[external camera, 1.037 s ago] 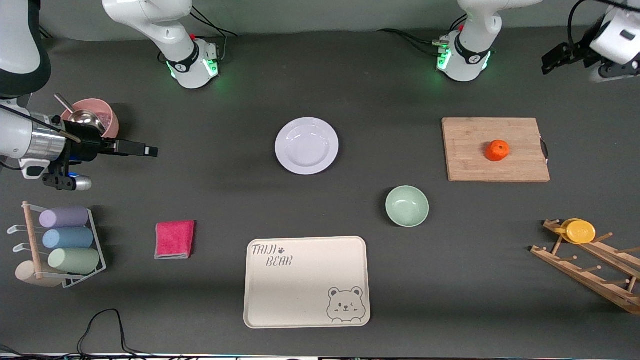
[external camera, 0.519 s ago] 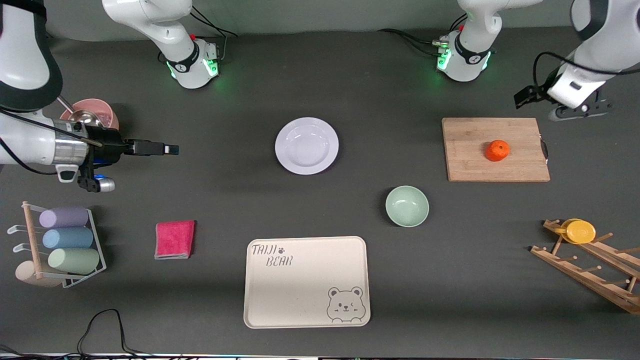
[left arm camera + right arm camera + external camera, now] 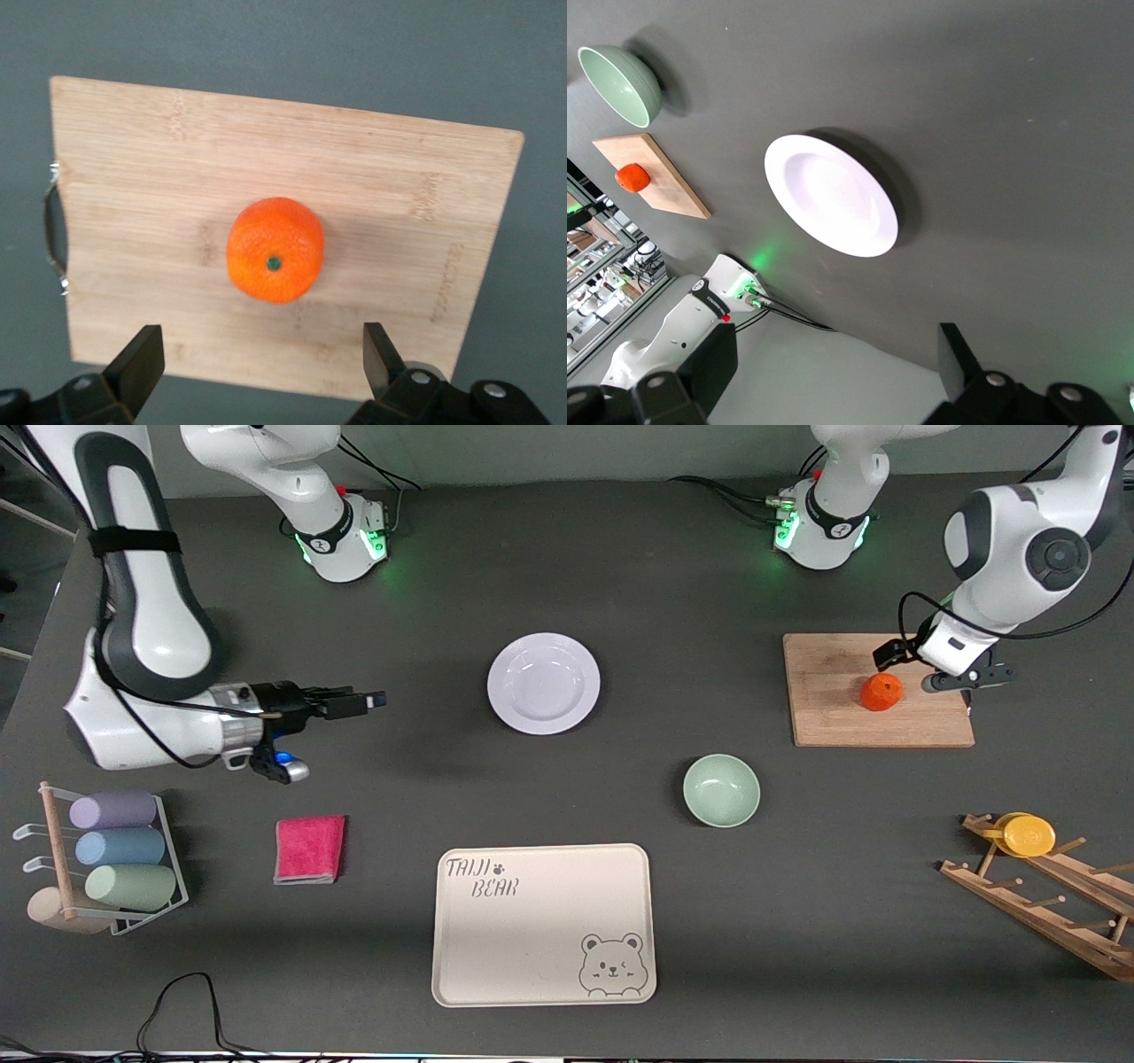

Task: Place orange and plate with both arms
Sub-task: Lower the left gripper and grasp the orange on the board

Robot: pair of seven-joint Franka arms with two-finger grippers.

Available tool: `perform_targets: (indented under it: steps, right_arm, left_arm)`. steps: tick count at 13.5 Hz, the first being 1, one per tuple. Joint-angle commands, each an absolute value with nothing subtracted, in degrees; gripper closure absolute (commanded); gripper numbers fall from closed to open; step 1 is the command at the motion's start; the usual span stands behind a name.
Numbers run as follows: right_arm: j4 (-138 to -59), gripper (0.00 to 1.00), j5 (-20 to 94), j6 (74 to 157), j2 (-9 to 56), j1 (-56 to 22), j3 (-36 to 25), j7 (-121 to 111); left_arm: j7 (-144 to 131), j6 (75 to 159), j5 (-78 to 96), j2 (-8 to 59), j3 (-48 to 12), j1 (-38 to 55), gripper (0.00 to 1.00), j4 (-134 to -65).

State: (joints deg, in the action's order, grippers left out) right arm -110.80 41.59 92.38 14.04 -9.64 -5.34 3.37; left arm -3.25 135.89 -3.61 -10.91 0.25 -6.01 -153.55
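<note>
- Wooden cutting board with a metal handle, flat on the dark surface toward the left arm's end
- Pale green bowl, upright, nearer the front camera than the board
- Beige bear tray printed "TAIJI BEAR", close to the front edge
- Folded pink cloth beside the tray, toward the right arm's end
- Wire rack holding purple, blue and green cups on their sides
- Wooden peg rack with a yellow cup on it
</note>
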Motion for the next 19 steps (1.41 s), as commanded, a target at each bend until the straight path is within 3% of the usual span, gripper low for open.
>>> perform_targets:
  steps: [1, 6, 12, 13, 14, 19]
  right_arm:
    - [-109.8, 0.0, 45.3, 93.4, 15.2, -9.9, -5.6, -1.3]
    - [-111.6, 0.0, 46.8, 96.2, 16.5, -11.2, -5.9, -11.1]
    - [-119.5, 0.0, 55.2, 102.6, 13.5, -11.7, -5.9, -13.4]
    - [-121.9, 0.0, 57.6, 104.4, 12.4, -12.0, -5.9, -14.9]
    - [-123.6, 0.0, 59.2, 106.2, 11.5, -12.0, -5.9, -15.9]
    - [-127.3, 0.0, 62.1, 109.5, 9.8, -12.2, -5.9, -18.2]
  left_arm:
    - [-3.7, 143.2, -3.7, -7.3, 0.2, -6.4, 0.0, -155.9]
    - [-3.8, 154.7, -3.7, -1.7, 0.2, -7.0, 0.0, -158.7]
    - [-3.9, 155.5, -3.7, -0.8, 0.2, -7.0, 0.01, -158.7]
    - [-3.3, 155.5, -3.7, -0.9, 0.2, -7.0, 0.62, -158.7]
    - [-3.4, 155.4, -3.7, -0.9, 0.2, -6.9, 1.0, -158.7]
    - [-3.4, 155.2, -3.7, -0.9, 0.2, -6.9, 1.0, -158.6]
